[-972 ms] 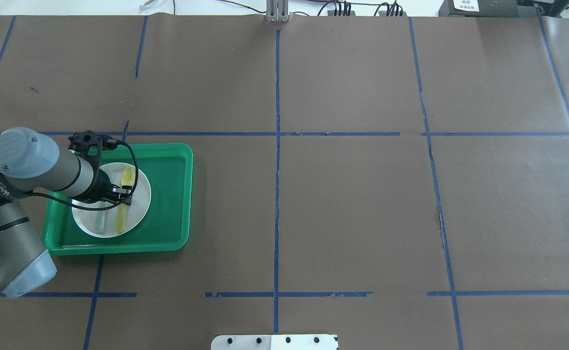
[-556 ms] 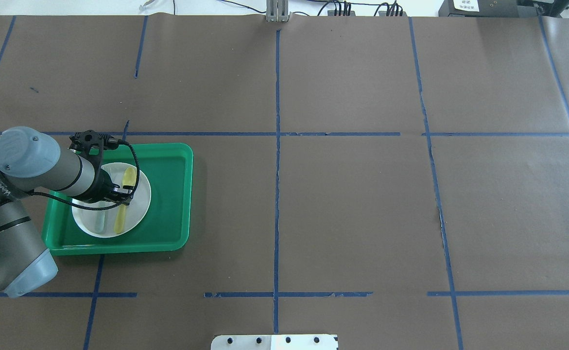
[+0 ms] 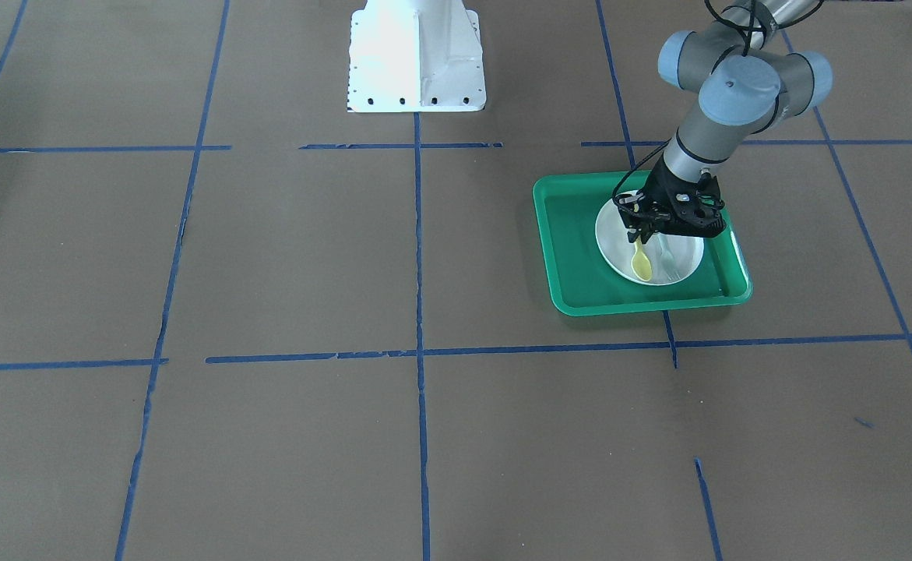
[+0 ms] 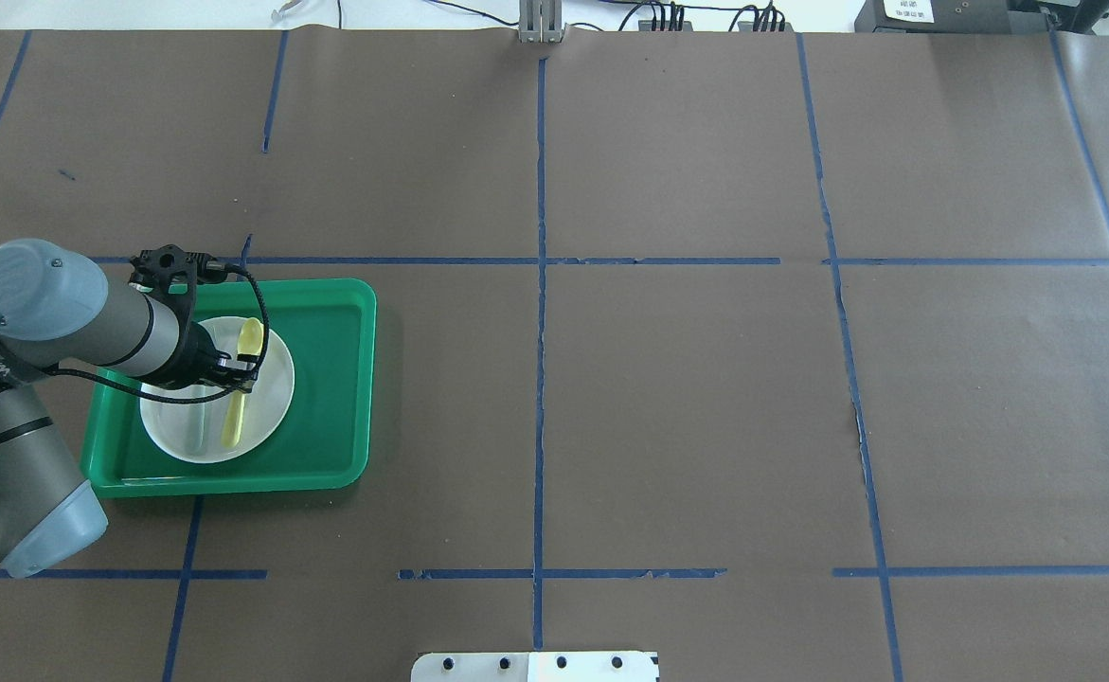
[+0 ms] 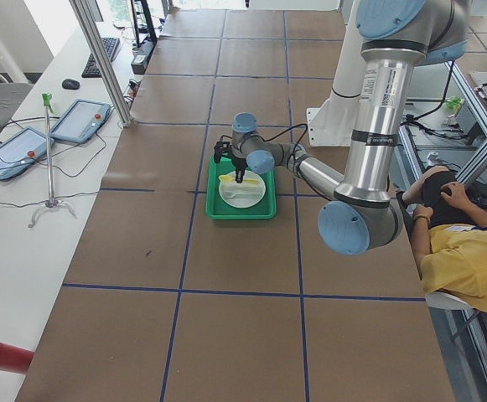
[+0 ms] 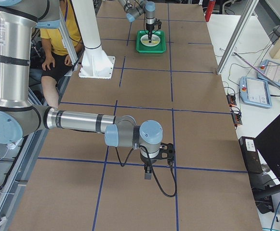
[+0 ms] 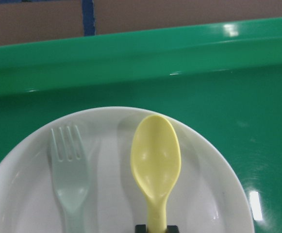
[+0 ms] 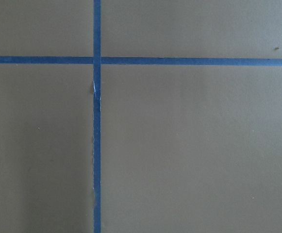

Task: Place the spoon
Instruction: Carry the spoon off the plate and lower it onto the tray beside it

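Note:
The small yellow spoon is over the white plate, bowl end pointing to the tray's far side. My left gripper is shut on the spoon's handle, and in the left wrist view its fingertips pinch the handle at the bottom edge. The spoon also shows in the overhead view and the front view. I cannot tell whether the spoon touches the plate. My right gripper points down at bare table far from the tray, and I cannot tell whether it is open or shut.
A pale grey-white fork lies on the plate beside the spoon. The plate sits in a green tray with a raised rim. Brown paper with blue tape lines covers the table. A person sits behind the robot.
My left gripper and the spoon have shifted a little toward the tray's far side. The fork and plate have not moved.

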